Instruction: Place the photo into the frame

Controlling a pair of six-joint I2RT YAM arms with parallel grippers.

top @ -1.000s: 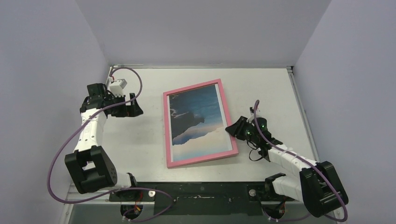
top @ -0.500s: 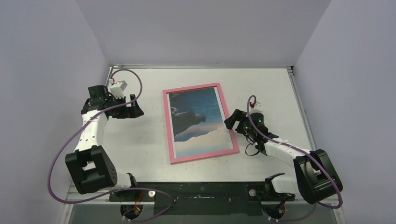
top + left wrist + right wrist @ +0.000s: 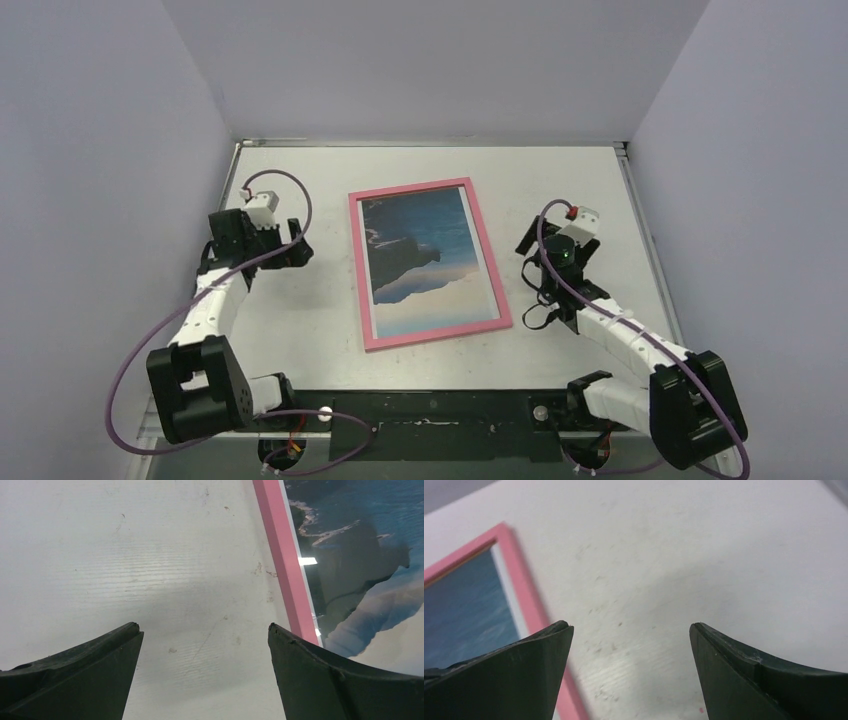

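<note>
Pulls the right gripper (image 3: 537, 266), now spread empty like the left gripper (image 3: 298, 242), rightward off the frame (image 3: 357, 270), leaving the photo (image 3: 425, 260) seated inside, likely finished.

table (image 3: 150, 555): white, matt, fine wood-like grain lines, light scuffs and specks
frame (image 3: 282, 555): pink, smooth, low sheen; plastic or painted wood, cannot tell
photo (image 3: 360, 570): glossy face, bright glare patch on it
left gripper fingers (image 3: 75, 680): black plastic, matt, slightly rough edges
right gripper fingers (image 3: 754, 680): same black matt plastic, faint scuffs
cables (image 3: 110, 400): purple, smooth sheath
walls (image 3: 420, 60): plain matt panels
</note>
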